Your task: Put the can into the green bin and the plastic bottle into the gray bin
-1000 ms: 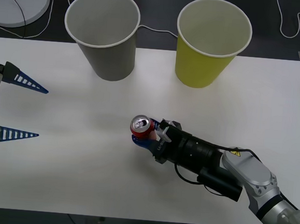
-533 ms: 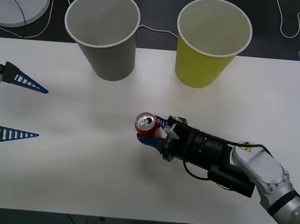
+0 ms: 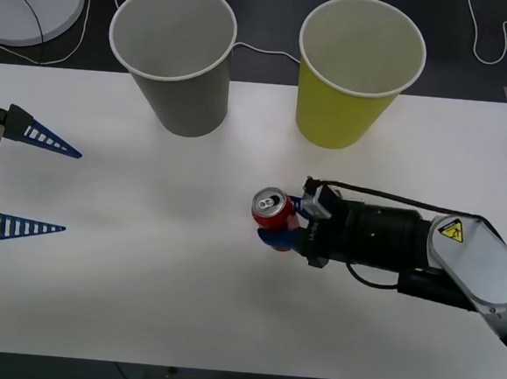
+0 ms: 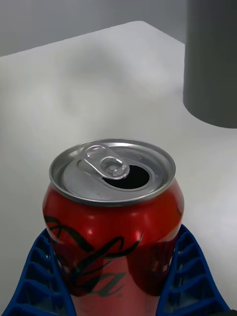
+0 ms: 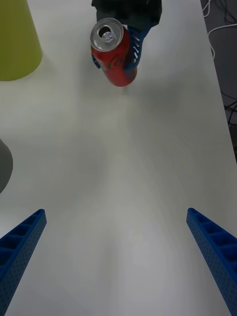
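The right gripper [image 3: 279,227] clamps its ribbed blue fingers [image 4: 42,276] around the small glossy red aluminium can [image 3: 271,211], silver pull-tab top upward; the left gripper [image 3: 27,180] is spread wide.

white table [image 3: 139,303], dark floor [image 3: 473,75] behind

Can [image 4: 112,217] base hidden between gripper fingers [image 4: 42,276], gray bin [image 4: 211,61] cut off by frame edge
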